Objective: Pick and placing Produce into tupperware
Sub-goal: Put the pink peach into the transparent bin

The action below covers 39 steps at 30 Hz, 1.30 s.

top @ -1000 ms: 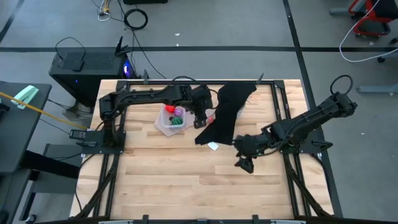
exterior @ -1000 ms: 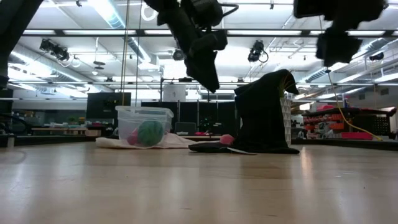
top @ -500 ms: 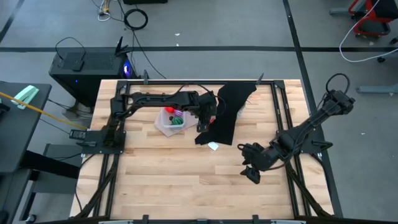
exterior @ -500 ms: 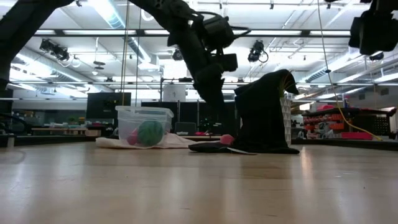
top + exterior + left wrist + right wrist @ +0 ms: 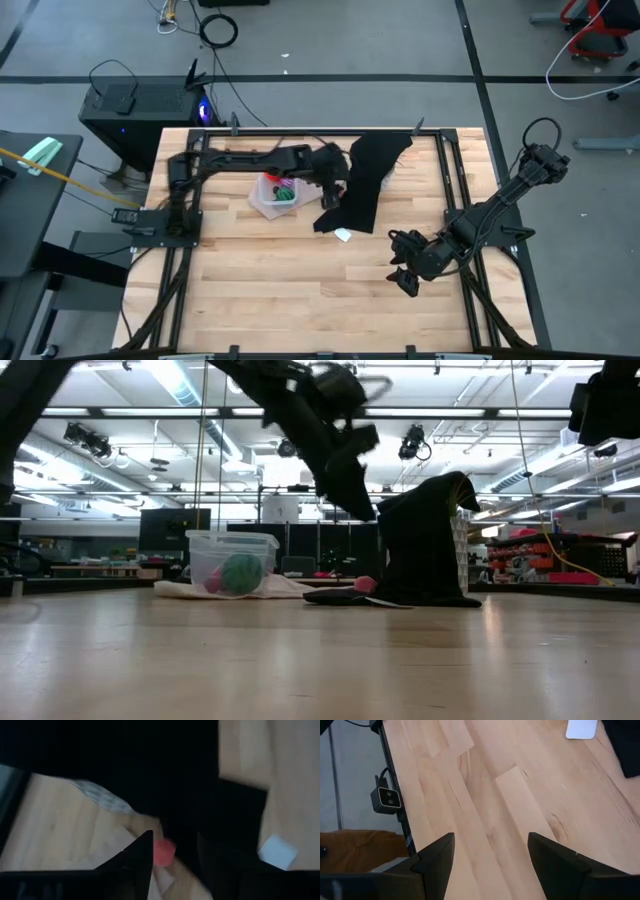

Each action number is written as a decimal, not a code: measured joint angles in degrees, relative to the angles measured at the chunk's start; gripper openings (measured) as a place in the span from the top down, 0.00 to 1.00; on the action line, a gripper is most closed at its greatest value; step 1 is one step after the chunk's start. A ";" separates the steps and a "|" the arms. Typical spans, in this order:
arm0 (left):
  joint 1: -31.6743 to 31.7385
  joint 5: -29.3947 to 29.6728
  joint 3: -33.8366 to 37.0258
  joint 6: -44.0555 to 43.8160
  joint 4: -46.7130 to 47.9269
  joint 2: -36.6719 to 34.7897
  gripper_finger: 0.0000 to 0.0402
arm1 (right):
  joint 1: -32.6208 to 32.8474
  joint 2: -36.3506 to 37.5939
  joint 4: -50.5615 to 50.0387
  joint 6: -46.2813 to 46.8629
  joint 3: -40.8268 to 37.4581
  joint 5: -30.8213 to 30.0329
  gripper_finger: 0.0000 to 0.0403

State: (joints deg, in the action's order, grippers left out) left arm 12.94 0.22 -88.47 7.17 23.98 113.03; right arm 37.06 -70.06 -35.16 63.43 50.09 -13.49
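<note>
While the clear, rounded plastic tupperware point(image 5: 276, 196) already held a green striped toy fruit point(image 5: 240, 573) and a red one, the left hand point(image 5: 172, 857) hovered with its fingers apart over a small pinkish-red produce piece point(image 5: 163, 853) lying on the table point(image 5: 300, 280) at the edge of the draped black cloth point(image 5: 362, 185). This looked like the reach stage; next it needed to descend and close on that piece. The right hand point(image 5: 490, 855), fingers spread, waited over bare wood well apart.
</note>
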 joint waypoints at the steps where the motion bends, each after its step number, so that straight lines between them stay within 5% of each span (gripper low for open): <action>1: 0.21 -0.08 2.85 -1.45 -3.00 -2.35 0.62 | 0.00 0.00 0.00 -0.02 0.00 -0.09 0.36; 6: 1.43 0.27 19.73 -6.81 -15.20 -15.02 0.68 | 0.00 0.00 -0.35 -0.84 0.00 -1.04 0.36; 10: 1.31 0.44 25.97 -5.11 -20.81 -19.79 0.71 | -0.33 0.00 -0.48 -1.95 0.00 -1.12 0.36; 18: 0.36 1.13 26.24 -3.82 -19.77 -14.34 0.69 | -2.04 -0.04 0.19 -2.28 0.00 -1.07 0.36; 35: -1.31 3.07 16.17 1.49 -13.33 -2.63 0.33 | -2.19 -0.04 0.97 -0.54 0.00 -1.12 0.36; 39: -2.76 9.38 14.87 3.56 -13.79 -1.78 0.28 | -2.19 -0.04 0.91 -0.37 0.00 -1.31 0.36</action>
State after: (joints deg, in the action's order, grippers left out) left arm 10.18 9.60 -73.61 10.73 10.19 111.24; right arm 34.87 -70.11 -34.25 63.06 50.09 -14.80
